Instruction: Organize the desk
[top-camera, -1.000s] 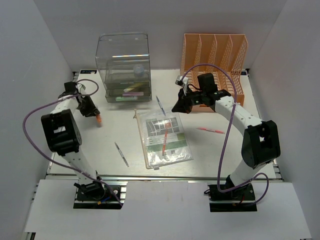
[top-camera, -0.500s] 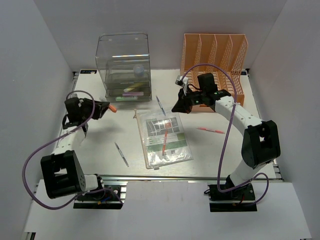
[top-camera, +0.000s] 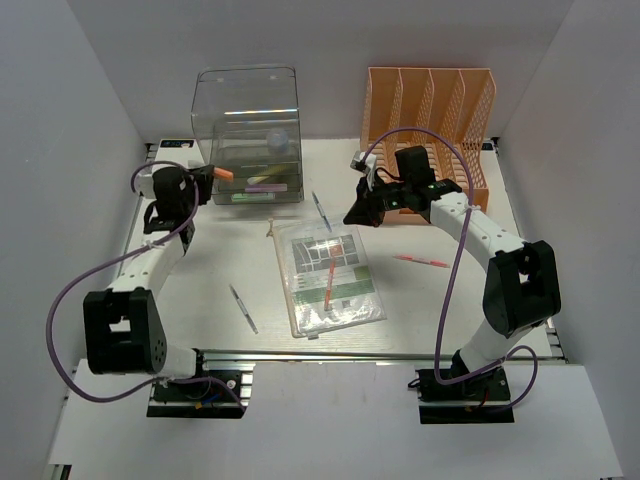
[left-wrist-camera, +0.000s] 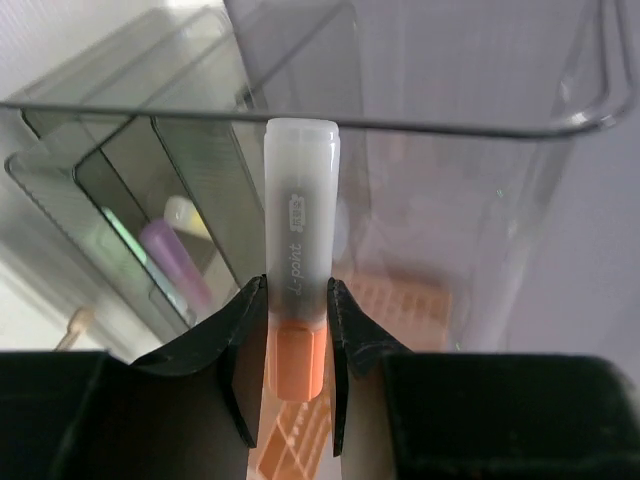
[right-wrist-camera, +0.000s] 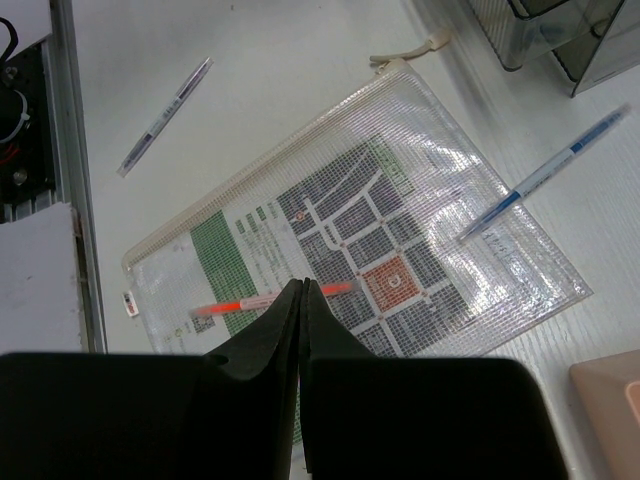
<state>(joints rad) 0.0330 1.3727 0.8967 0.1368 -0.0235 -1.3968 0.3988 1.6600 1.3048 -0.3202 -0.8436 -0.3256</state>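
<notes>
Stock of my station, item by item.

1. Worktop (top-camera: 440, 310): the white ribbed surface under both arms, metal rail along its near edge. It is not yet in order, as I judge it, since loose things lie across its middle.
2. Left gripper (left-wrist-camera: 297, 300): clenched on a highlighter (left-wrist-camera: 300, 230), gripping the orange barrel with the frosted cap end pointing back toward the wrist.
3. Clear drawer box (top-camera: 247, 130): stands at the far edge, left of centre. It lies straight ahead of the left gripper, and the highlighter's long axis points directly at it. In the wrist view the cap tip meets one of the box's clear edges; I cannot tell if they touch. The left arm is far the nearer of the two.
4. Left arm: stretched along the left edge toward the far-left corner, wrist turned rightward at the box, gripper lifted off the surface.
5. Right gripper (right-wrist-camera: 303, 290): clenched on nothing, pointing left and only slightly down by the far part of a zip pouch (top-camera: 328, 275) at the worktop's centre.
6. Right arm: reaching from the near-right toward the middle, elbow raised, just in front of the orange file rack (top-camera: 430, 110).
7. Loose: a red pen (top-camera: 330, 283) on the pouch, a blue pen (top-camera: 320, 211) beyond it, a clear pen (top-camera: 243, 308) toward the near-left, and a pink pen (top-camera: 420, 261) right of the pouch.

My reckoning: stowing the highlighter needs an open slot found first.
</notes>
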